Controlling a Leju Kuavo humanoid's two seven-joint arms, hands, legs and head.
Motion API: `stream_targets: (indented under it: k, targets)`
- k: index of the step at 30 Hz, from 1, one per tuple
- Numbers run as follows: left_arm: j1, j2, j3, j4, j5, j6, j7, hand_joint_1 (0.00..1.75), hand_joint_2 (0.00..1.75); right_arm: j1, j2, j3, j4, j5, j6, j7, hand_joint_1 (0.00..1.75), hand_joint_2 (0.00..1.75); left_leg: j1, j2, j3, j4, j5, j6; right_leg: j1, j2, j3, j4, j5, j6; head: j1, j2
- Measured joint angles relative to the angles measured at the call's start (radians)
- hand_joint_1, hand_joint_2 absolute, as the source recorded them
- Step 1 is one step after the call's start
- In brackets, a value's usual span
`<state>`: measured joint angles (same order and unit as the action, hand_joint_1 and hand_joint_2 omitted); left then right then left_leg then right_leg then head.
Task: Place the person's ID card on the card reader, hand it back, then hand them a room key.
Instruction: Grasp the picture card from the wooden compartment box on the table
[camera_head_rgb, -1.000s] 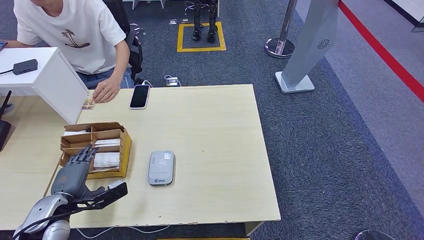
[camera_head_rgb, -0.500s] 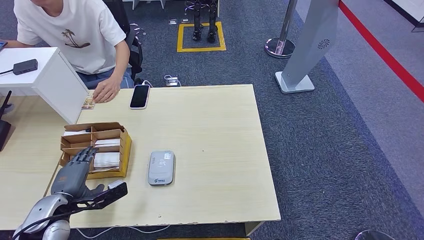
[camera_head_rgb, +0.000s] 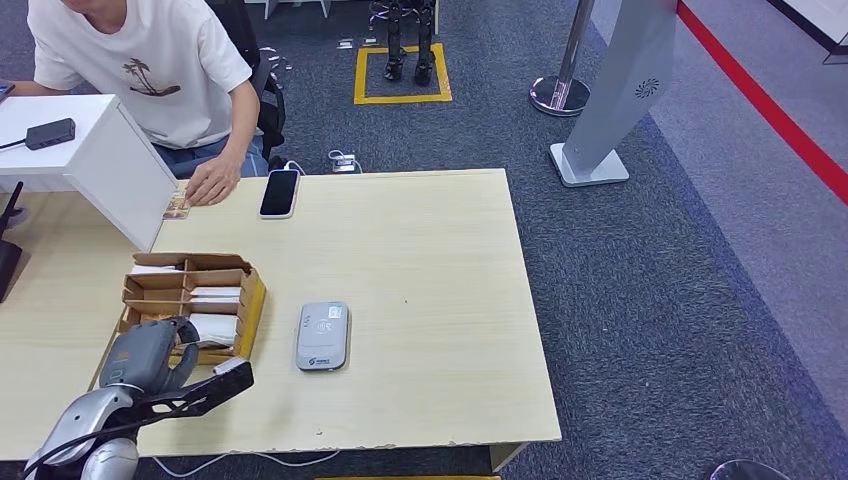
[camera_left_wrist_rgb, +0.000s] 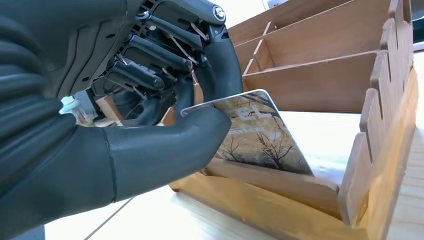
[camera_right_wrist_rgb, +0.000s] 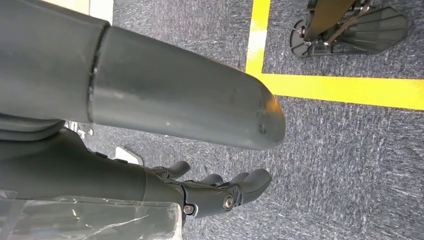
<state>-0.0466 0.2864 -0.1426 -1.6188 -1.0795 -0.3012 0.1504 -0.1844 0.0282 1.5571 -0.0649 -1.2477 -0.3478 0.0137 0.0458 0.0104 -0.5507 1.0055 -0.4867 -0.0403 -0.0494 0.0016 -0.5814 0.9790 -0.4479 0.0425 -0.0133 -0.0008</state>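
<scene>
A light wooden table (camera_head_rgb: 440, 260) carries a compartmented wooden card box (camera_head_rgb: 245, 300) right at the robot's left hand (camera_head_rgb: 150, 355), a grey card reader (camera_head_rgb: 322, 336) just beyond it, and a black smartphone (camera_head_rgb: 279, 193) well away.

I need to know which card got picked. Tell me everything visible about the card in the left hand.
The card is thin and glossy with rounded corners, printed with bare trees on a tan ground. The left hand pinches one end between thumb and finger. It tilts over the wooden box's nearest compartment.
</scene>
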Motion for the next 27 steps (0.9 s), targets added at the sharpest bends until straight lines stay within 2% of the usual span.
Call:
stream_targets:
  k: [18,21,27]
  targets:
    - [-0.006,0.009,0.005,-0.003,0.030,0.015,-0.014,1.75,1.75,0.000,0.000,0.000,0.000,-0.005,-0.001,-0.003,0.00,0.00,0.000,0.000,0.000,0.000,0.000,0.000,0.000,0.000,0.000,0.000,0.000,0.000,0.000,0.000]
    - [-0.037,0.024,0.019,-0.008,0.039,0.018,-0.018,1.75,1.75,0.000,0.000,0.000,0.000,-0.009,0.000,-0.008,0.00,0.00,0.000,0.000,0.000,0.000,0.001,0.000,0.000,0.000,0.000,0.000,0.000,0.000,0.000,0.000]
    - [-0.161,0.056,0.048,-0.010,0.028,0.011,-0.017,1.75,1.75,0.000,0.000,0.000,0.000,-0.018,0.001,-0.011,0.00,0.00,0.000,-0.001,0.000,0.000,0.002,-0.001,0.000,0.000,0.000,0.000,0.001,-0.001,0.000,0.000]
